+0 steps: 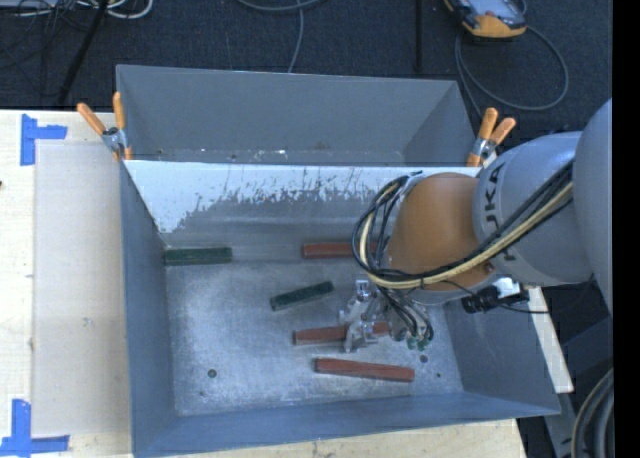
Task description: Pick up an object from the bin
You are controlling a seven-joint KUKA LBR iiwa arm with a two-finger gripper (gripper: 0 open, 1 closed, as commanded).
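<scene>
We note the gripper at the 3 o'clock end of 1 brown bar; its opening, we cannot tell. We judge the bar stiff and light; pinch across its narrow width.

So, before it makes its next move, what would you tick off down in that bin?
1. gripper low inside the grey metal bin: ok.
2. Gripper at the right end of the reddish-brown flat bar mid-floor: ok.
3. That bar actually held: cannot tell, the wrist and cables cover the spot.
4. second reddish-brown bar, nearer the front wall, lies apart from the first: ok.
5. dark green flat bar behind lies apart from the gripper: ok.
</scene>
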